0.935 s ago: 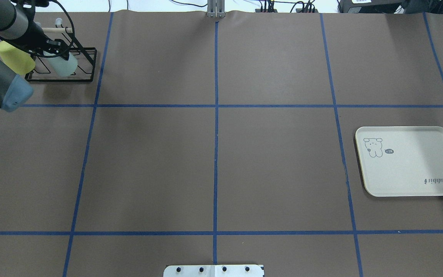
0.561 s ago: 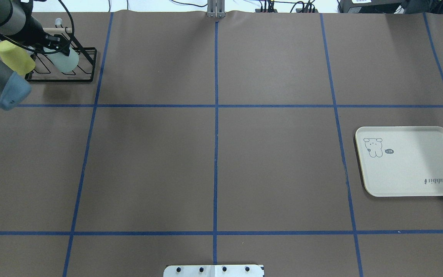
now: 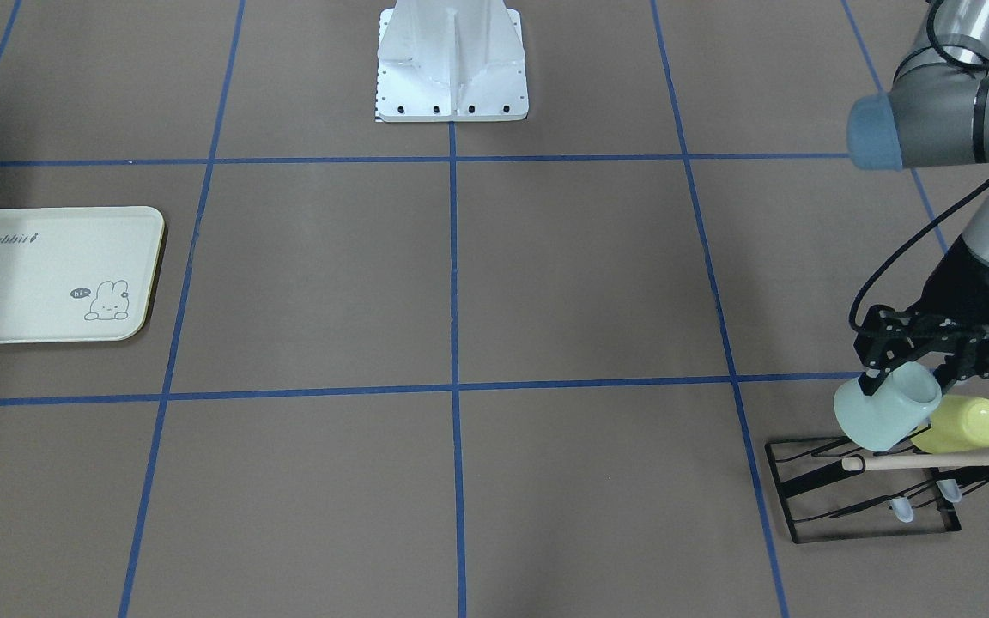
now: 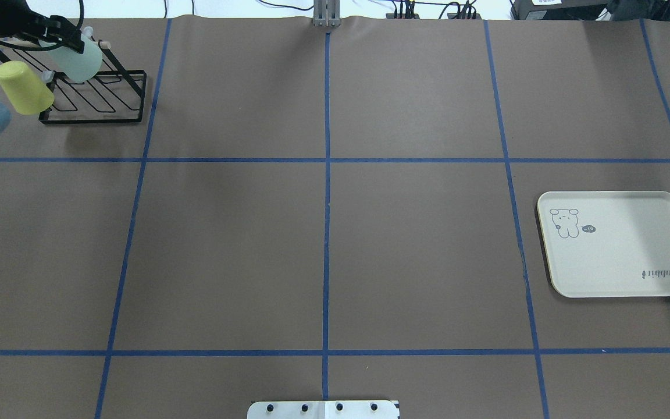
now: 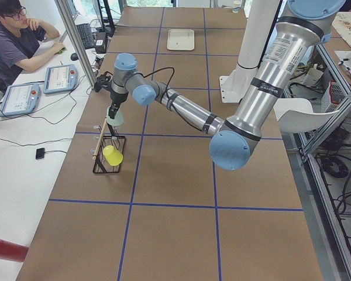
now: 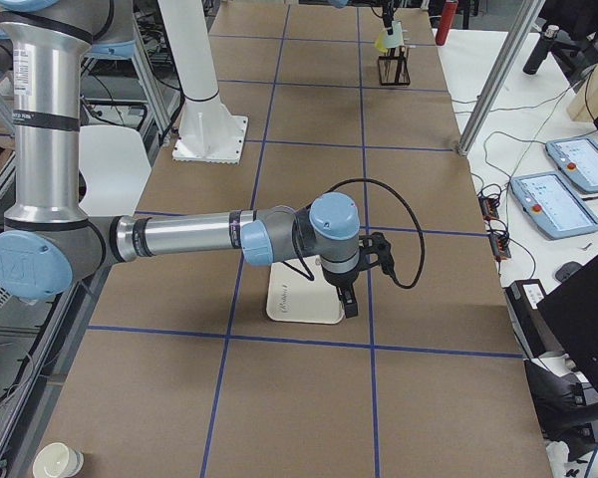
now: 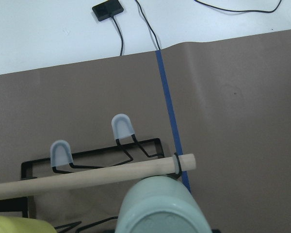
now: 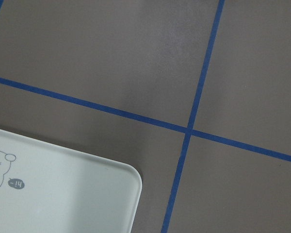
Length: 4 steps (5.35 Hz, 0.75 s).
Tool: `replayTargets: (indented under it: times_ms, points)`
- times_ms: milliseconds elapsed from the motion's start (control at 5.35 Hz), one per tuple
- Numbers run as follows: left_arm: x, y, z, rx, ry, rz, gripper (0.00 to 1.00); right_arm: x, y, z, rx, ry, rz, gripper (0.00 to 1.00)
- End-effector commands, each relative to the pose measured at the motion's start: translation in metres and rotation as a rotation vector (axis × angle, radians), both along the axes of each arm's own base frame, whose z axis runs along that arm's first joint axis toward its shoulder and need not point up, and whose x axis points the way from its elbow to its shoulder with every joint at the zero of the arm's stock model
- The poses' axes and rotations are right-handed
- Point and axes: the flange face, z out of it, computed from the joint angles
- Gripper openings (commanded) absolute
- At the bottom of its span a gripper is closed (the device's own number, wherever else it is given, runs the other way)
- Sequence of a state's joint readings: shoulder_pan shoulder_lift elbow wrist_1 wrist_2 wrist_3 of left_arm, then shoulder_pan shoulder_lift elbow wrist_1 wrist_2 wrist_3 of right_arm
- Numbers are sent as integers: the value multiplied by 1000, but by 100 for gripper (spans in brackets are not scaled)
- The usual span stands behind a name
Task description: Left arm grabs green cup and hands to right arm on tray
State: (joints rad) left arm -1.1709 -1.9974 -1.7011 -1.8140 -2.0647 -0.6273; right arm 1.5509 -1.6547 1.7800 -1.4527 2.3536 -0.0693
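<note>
My left gripper [image 3: 911, 376] is shut on the pale mint-green cup [image 3: 885, 416] and holds it tilted just above the black wire rack [image 3: 855, 506]. The overhead view shows the cup [image 4: 79, 58] at the far left corner, over the rack's wooden bar. The left wrist view shows the cup's base [image 7: 160, 211] close below the camera. The cream tray [image 4: 620, 250] with the rabbit drawing lies empty at the right. My right gripper [image 6: 347, 304] hangs over the tray's edge [image 6: 304, 304], seen only in the exterior right view. I cannot tell whether it is open or shut.
A yellow-green cup [image 4: 21, 87] sits on a peg of the rack [image 4: 96, 99], beside the held cup. The robot's white base plate [image 3: 452, 77] stands at the table's near middle edge. An operator [image 5: 14, 35] sits beyond the rack end of the table.
The left gripper has lifted the green cup off its rack peg and carried it up and toward the table's far edge. The arm's elbow has swung left, nearly out of view.
</note>
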Motion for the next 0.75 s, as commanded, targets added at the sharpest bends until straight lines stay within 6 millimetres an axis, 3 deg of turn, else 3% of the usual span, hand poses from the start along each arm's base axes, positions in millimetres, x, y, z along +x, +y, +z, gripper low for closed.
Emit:
replayTargets:
  times_ms: [0, 374, 561]
  points:
    - [-18, 29, -33, -6, 24, -34, 2, -8, -3, -12, -62, -86, 60, 100]
    - [-10, 33, -48, -63, 166, -148, 3, -37, -12, -48, -68, -224, 206, 100]
    - [17, 41, -54, -107, 241, -164, 3, -63, -12, -67, -92, -302, 269, 100]
